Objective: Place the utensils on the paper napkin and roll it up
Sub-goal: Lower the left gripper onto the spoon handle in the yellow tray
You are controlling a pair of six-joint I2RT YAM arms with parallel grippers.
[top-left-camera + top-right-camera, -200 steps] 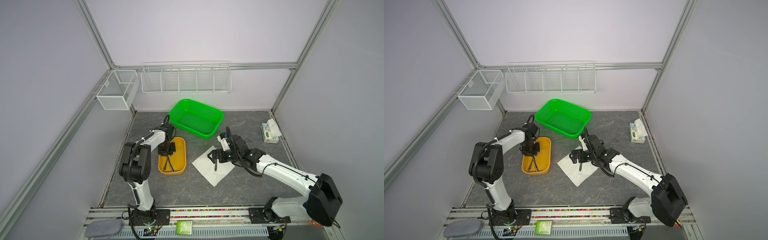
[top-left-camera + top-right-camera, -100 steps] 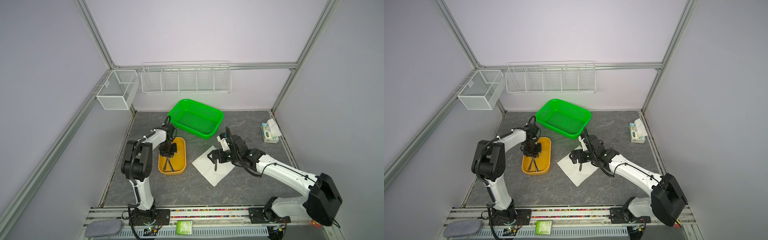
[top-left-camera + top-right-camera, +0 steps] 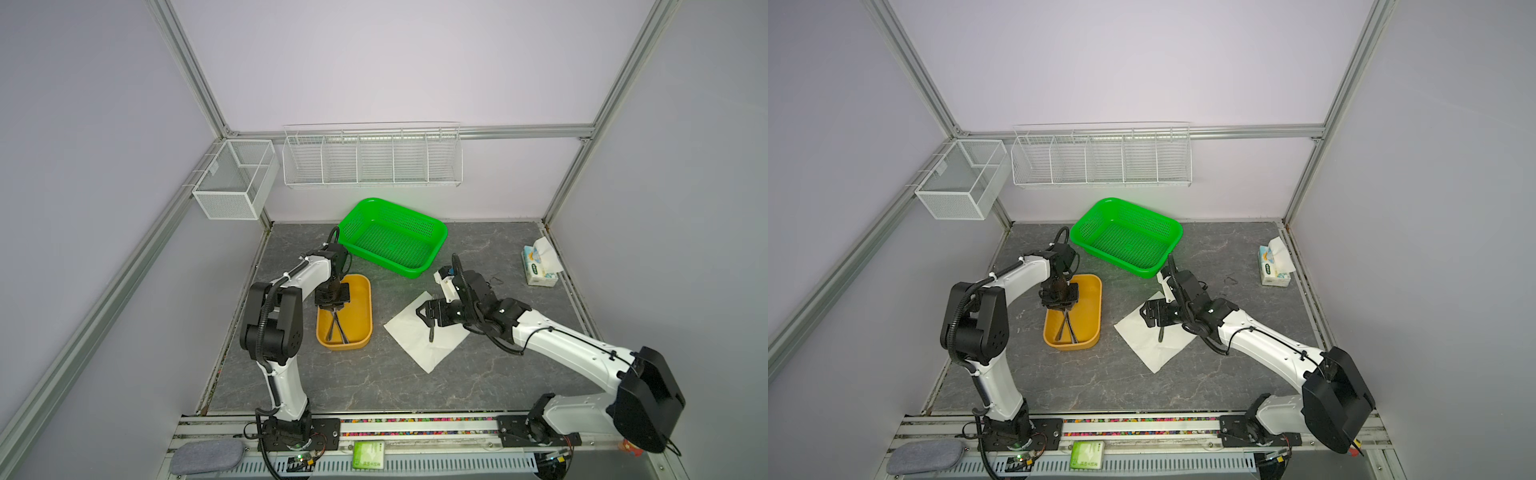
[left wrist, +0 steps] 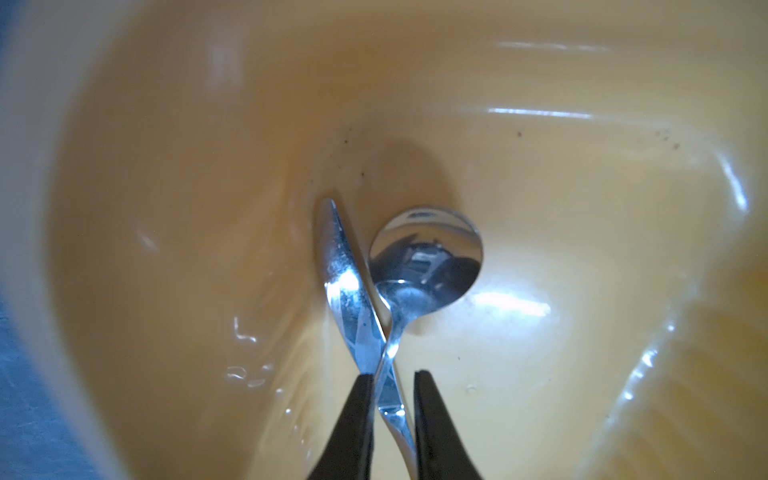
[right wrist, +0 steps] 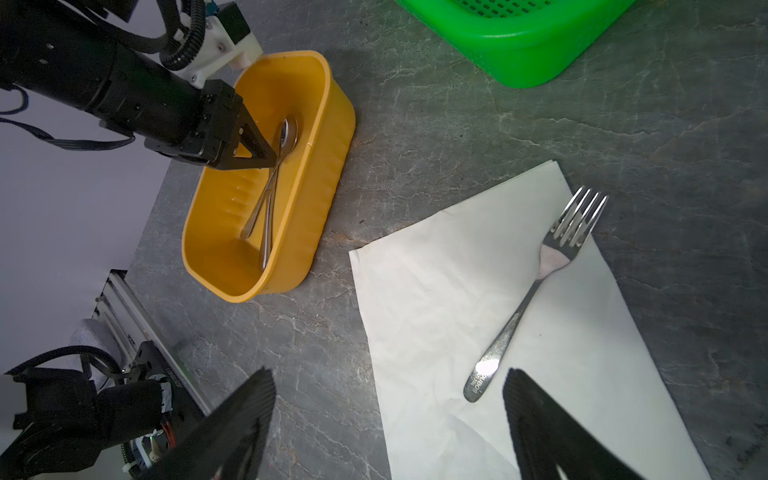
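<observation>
Left gripper (image 4: 392, 374) of mine is down in the yellow tub (image 4: 540, 124), jaws drawn almost together on a metal shaft exactly where the knife (image 4: 340, 270) and the spoon (image 4: 426, 253) cross. What sits between the jaws looks like the knife's shaft, but I cannot rule out that the spoon's neck is caught too. That is my main worry: a lift could bring both up, or drag the spoon until it drops. The hold is also close to the heads, so I expect the long handle end to sag and swing, perhaps catching the tub's wall.

The fork (image 5: 536, 286) already lies on the paper napkin (image 5: 436, 311), its tines overhanging the sheet's edge near the 12 o'clock corner in a top view. Rolled like that, it might poke out. The paper is thin and could skid under a careless set-down.

My right gripper (image 5: 388, 370) hangs over the napkin above the fork's handle end, jaws wide apart and empty, so it occupies the spot I must carry to. In both top views the tub is at 9 o'clock from the napkin. The green basket (image 3: 409, 272) is at 12, near the path, and the tissue pack (image 3: 538, 266) is at 2, well apart.
</observation>
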